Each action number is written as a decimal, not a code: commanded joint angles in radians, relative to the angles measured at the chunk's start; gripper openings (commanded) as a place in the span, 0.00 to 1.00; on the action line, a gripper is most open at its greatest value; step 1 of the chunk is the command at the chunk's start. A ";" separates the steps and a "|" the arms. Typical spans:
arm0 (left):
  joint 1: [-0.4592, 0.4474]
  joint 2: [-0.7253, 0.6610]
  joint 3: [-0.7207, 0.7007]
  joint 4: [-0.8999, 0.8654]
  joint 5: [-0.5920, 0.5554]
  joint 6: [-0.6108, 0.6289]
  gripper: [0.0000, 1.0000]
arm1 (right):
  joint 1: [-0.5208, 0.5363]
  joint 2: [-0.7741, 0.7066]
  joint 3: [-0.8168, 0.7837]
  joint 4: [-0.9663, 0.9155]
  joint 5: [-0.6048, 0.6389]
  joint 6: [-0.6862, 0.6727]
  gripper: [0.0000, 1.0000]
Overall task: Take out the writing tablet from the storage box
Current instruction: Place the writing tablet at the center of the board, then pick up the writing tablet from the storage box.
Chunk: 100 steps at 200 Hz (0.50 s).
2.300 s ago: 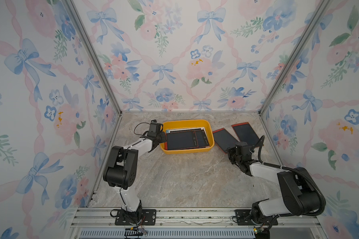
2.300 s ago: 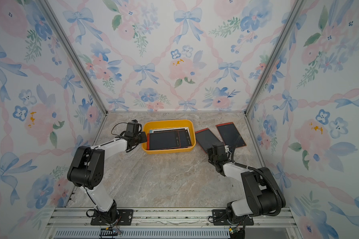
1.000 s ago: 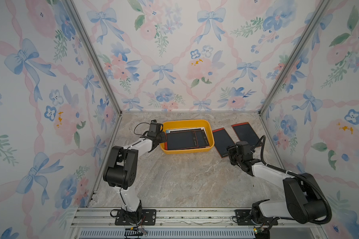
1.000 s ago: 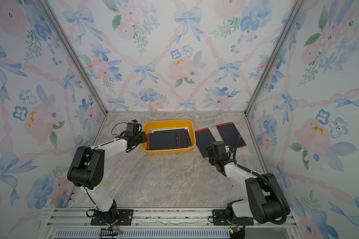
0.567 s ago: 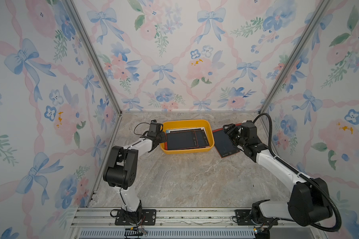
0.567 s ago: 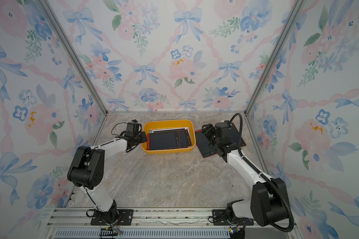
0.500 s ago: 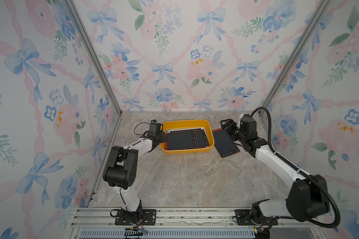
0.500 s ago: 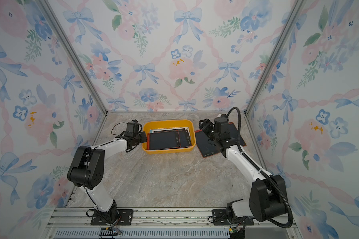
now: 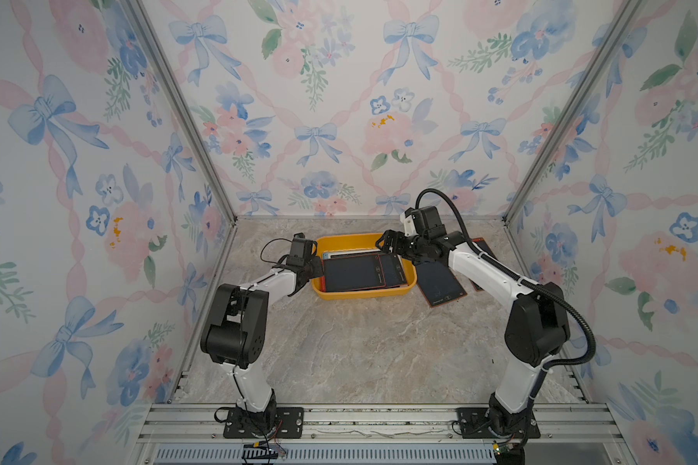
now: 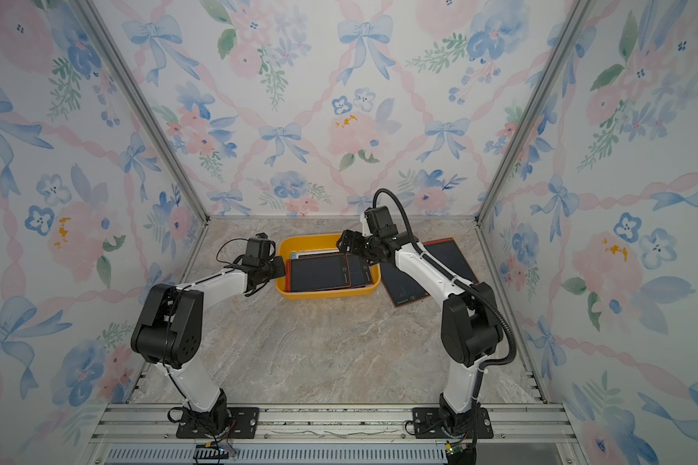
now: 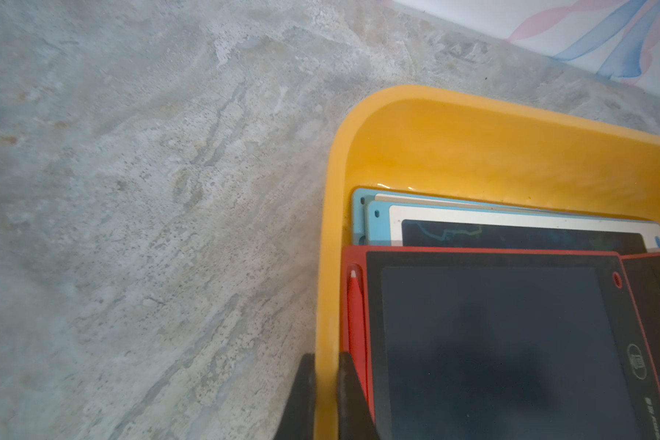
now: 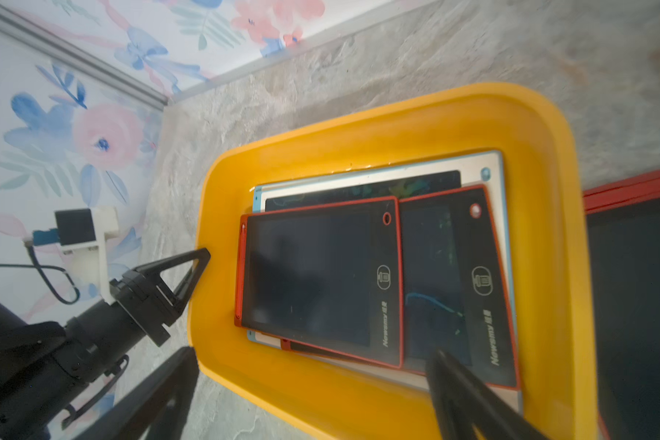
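The yellow-orange storage box (image 9: 363, 294) (image 10: 327, 293) stands at the back middle of the table. Several writing tablets lie stacked inside it. The top one is a red-framed dark tablet (image 9: 351, 271) (image 12: 313, 278) (image 11: 492, 343). It overlaps a second red-framed one (image 12: 454, 266), and blue-and-white ones (image 11: 378, 217) lie underneath. My left gripper (image 9: 318, 266) (image 11: 326, 360) is shut on the box's left rim (image 11: 332, 228). My right gripper (image 9: 385, 243) (image 12: 309, 356) hovers open over the box's right end, holding nothing.
Two red-framed tablets lie on the table right of the box. The nearer one (image 9: 440, 284) (image 10: 403, 290) is angled. The farther one (image 10: 448, 257) is partly under my right arm. Floral walls close in the back and both sides.
My right arm rose from the table beside the nearer loose tablet and swung back over the box, its jaws spreading wider. The left gripper and the box stayed put.
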 commanded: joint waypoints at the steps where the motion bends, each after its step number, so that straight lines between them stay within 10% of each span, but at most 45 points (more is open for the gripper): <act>1: -0.010 0.011 -0.016 -0.056 0.009 -0.013 0.00 | 0.025 0.073 0.072 -0.085 -0.023 -0.042 0.96; 100: -0.019 0.003 -0.029 -0.057 0.003 -0.016 0.00 | 0.039 0.277 0.236 -0.233 0.036 -0.154 0.95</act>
